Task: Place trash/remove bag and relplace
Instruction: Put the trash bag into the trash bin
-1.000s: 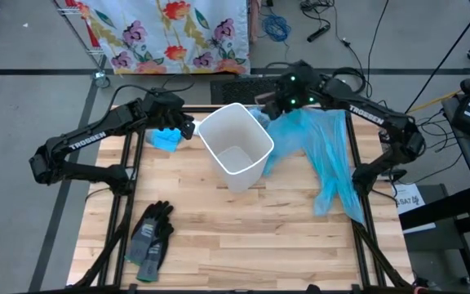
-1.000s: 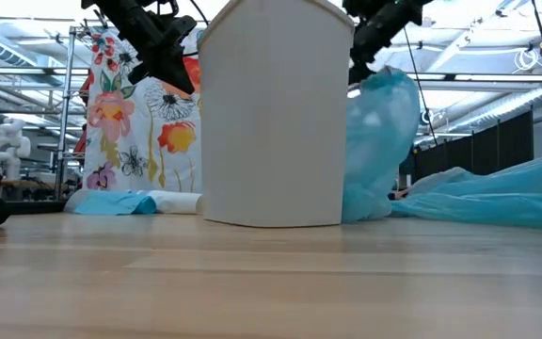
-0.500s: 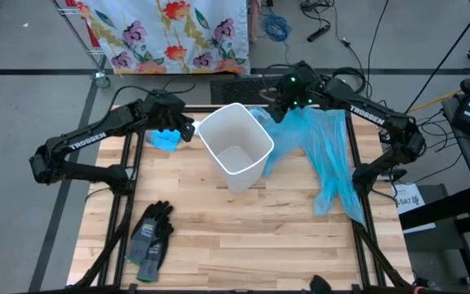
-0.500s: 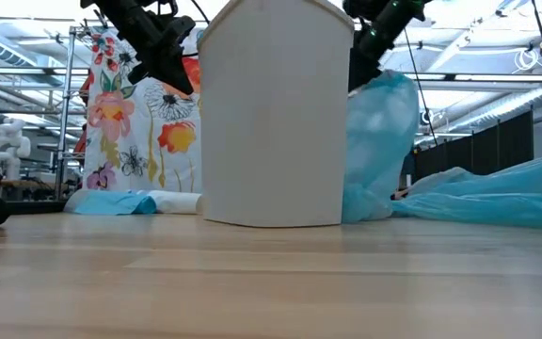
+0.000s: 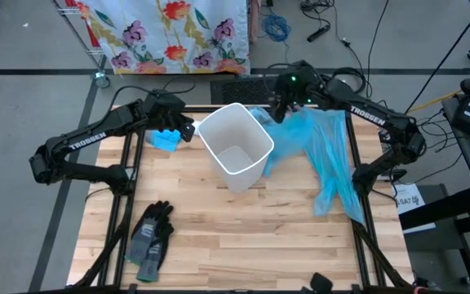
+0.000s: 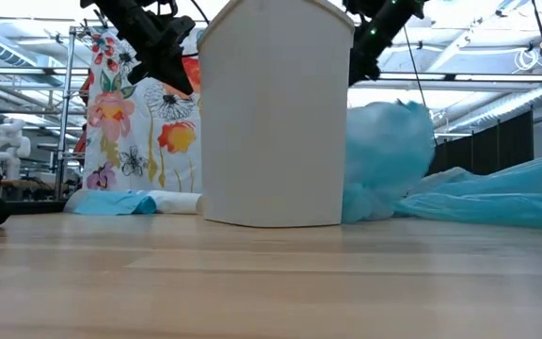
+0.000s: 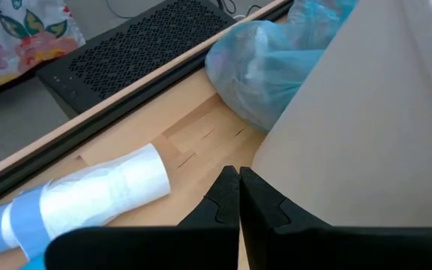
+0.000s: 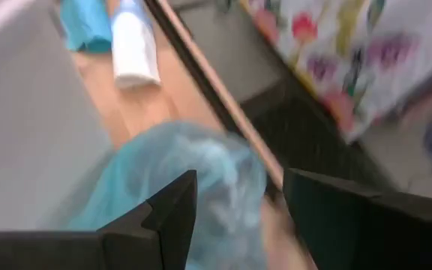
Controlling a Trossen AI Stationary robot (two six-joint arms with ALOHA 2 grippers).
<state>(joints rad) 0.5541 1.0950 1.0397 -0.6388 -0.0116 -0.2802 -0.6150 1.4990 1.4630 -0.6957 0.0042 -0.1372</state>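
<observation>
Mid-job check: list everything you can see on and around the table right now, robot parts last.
trash bin: one, white, upright, table centre-back, looks empty
filled bag: one, light blue, beside the bin, under the right gripper
loose bags: light blue, spread along the table's right side
roll: one, white with blue band, back left
gloves: pair, dark grey, front left
floral cloth: one, behind the table
left gripper: shut, beside the bin
right gripper: open, above the filled bag
</observation>
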